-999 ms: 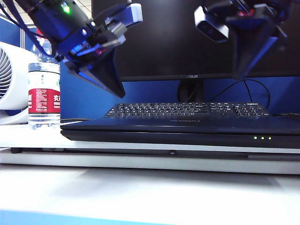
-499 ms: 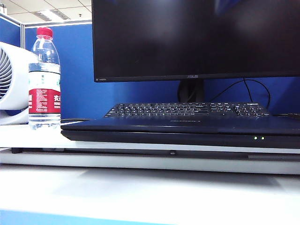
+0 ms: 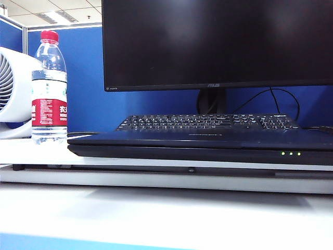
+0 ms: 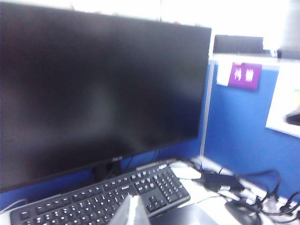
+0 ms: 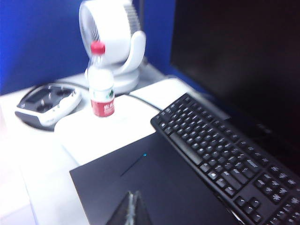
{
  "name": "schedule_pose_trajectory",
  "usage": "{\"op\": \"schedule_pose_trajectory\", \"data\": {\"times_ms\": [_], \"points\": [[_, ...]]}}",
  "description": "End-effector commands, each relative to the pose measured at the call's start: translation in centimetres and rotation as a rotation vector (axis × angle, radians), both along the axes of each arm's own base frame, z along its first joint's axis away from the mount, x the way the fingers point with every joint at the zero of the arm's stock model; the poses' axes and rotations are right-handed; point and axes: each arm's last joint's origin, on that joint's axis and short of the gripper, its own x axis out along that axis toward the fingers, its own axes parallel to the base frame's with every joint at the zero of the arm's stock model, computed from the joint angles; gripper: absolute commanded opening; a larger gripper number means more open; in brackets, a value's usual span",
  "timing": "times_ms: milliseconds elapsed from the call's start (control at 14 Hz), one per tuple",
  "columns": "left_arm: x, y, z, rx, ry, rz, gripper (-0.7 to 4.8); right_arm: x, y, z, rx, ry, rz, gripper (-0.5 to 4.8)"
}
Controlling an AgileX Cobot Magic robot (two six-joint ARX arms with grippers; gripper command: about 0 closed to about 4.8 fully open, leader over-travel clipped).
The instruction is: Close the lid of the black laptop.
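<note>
Lid (image 3: pixel 208 139): flat on laptop (image 3: pixel 203 151), lower frame, shut.
Left tool (image 4: pixel 131 211): tips together, empty, raised.
Right tool (image 5: pixel 131 208): same, above lid.

Both end effector (image 5: pixel 132 206) tips cropped, blurred; monitor (image 4: pixel 93 89) edge-cut.

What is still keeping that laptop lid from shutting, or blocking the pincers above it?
Nothing visible. The lid already lies flat on the black laptop. The right pincer, shut, hangs right above it; the left pincer, shut, hangs high in front of the keyboard.
</note>
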Motion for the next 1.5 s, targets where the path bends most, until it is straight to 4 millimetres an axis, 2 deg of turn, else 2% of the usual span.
{"op": "schedule_pose_trajectory", "data": {"times_ms": [71, 214, 285, 571, 856, 1213, 1498], "points": [[-2.5, 2.1, 0.0, 0.005, -0.007, 0.002, -0.05, -3.5, -1.5, -0.1, 0.105, -0.072, -0.018, -0.02], [-3.8, 3.4, -0.6, 0.034, 0.027, 0.034, -0.05, -5.4, -2.5, -2.0, 0.153, -0.090, -0.073, -0.02], [-4.7, 4.2, -1.5, 0.037, 0.036, 0.052, -0.05, -6.4, -3.1, -4.1, 0.194, -0.074, -0.110, -0.01], [-6.6, 5.8, -5.6, -0.025, 0.034, 0.058, -0.05, -8.7, -4.1, -8.0, 0.304, -0.141, -0.130, -0.01], [-7.8, 6.9, -9.5, -0.038, 0.063, 0.067, -0.05, -9.3, -4.4, -11.2, 0.359, -0.123, -0.130, -0.01], [-7.6, 6.5, -10.3, -0.005, 0.112, 0.023, -0.05, -8.4, -4.0, -15.2, 0.333, 0.016, -0.153, -0.01], [-7.6, 6.5, -10.5, 0.008, 0.127, 0.025, -0.05, -8.5, -4.0, -15.6, 0.309, 0.057, -0.161, -0.01]]}}
